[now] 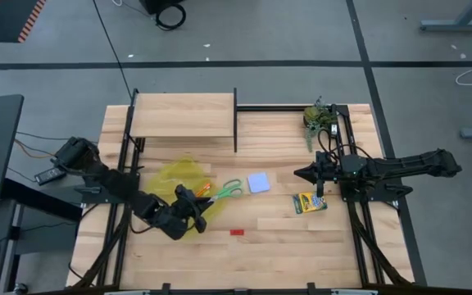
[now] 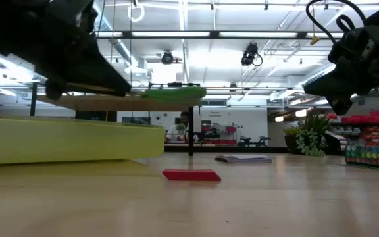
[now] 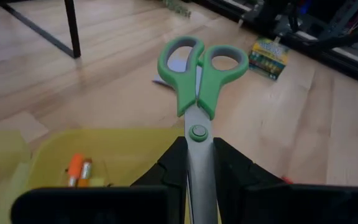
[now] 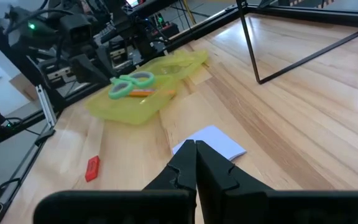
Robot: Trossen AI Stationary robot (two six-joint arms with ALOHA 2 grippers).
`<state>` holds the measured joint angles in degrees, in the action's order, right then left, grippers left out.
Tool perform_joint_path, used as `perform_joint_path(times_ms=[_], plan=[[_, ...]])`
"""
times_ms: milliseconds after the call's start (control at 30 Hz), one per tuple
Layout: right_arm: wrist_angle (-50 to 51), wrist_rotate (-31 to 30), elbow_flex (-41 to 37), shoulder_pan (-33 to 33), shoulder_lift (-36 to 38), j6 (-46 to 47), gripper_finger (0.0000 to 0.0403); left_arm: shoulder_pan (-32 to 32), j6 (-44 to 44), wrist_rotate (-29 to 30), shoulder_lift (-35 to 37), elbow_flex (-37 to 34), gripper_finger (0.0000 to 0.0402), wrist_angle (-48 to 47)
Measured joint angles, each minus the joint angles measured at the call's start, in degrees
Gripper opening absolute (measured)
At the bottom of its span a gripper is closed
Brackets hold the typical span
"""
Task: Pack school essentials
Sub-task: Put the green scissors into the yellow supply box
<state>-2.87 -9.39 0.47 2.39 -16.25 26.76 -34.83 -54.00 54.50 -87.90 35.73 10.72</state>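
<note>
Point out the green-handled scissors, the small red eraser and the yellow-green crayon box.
Green-handled scissors (image 3: 199,74): left wrist view, where the two handle loops meet.
Small red eraser (image 2: 191,175): low view, middle of its near face.
Yellow-green crayon box (image 1: 310,203): high view, centre of its top.

Two matte black jointed arms; thin dark cables; blunt black tool (image 3: 199,171) fingers, seemingly rubbery.

Robotics lab or workshop. Bare grey concrete floor (image 1: 301,33) with loose cables (image 1: 170,15) around a wooden bench (image 1: 277,238). Far side: open hall, exposed ceiling rails with strip lights (image 2: 196,33), red storage shelves (image 2: 367,122) at right.
</note>
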Motion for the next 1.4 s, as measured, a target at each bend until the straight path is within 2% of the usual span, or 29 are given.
perform_joint_path(times_ms=[467, 700, 833, 1200, 1400], plan=[[0.00, 0.00, 0.00, 0.00, 0.00, 0.00, 0.0010, -9.60, -18.20, 2.05, 1.45, -0.02, 0.0048, -16.01], [0.00, 0.00, 0.00, 0.00, 0.00, 0.00, 0.0010, -13.95, -29.30, 2.10, 6.51, 0.01, 0.0051, -32.92], [0.00, 0.00, 0.00, 0.00, 0.00, 0.00, 0.0010, -15.34, -35.10, 1.60, 6.95, -0.02, 0.0050, -38.85], [0.00, 0.00, 0.00, 0.00, 0.00, 0.00, 0.0010, -15.32, -35.52, 0.77, 6.93, -0.02, 0.0055, -35.81], [0.00, 0.00, 0.00, 0.00, 0.00, 0.00, 0.0010, -12.96, -35.44, -0.71, 5.18, 0.00, 0.0077, -34.33]])
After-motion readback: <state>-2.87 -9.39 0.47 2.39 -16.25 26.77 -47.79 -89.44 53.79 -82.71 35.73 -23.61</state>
